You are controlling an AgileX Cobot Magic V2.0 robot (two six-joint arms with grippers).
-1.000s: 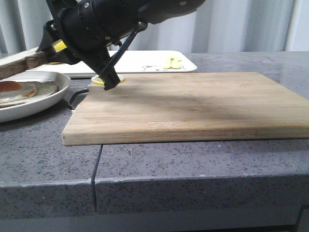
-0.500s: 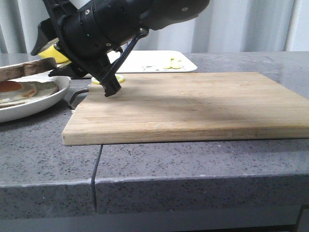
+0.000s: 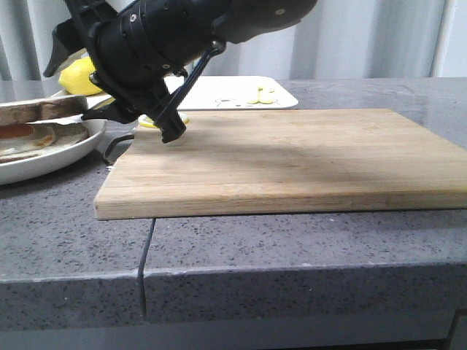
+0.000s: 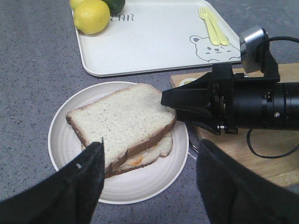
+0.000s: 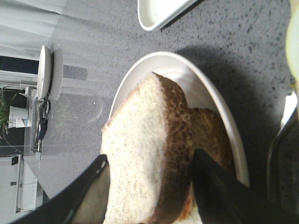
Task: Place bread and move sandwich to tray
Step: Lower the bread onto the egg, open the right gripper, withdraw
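the bread lies atop the sandwich in the white plate, right gripper spread around its edge. left gripper hovers spread above. beyond, the tray reads "ear" (first letters hidden by a lemon).

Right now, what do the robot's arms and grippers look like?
The right gripper is matte black with tapering pointed fingers on a round black barrel. A silver camera block sits on top, and a thin black cable loops beside it. The left gripper shows two wide, dark, flat fingers.
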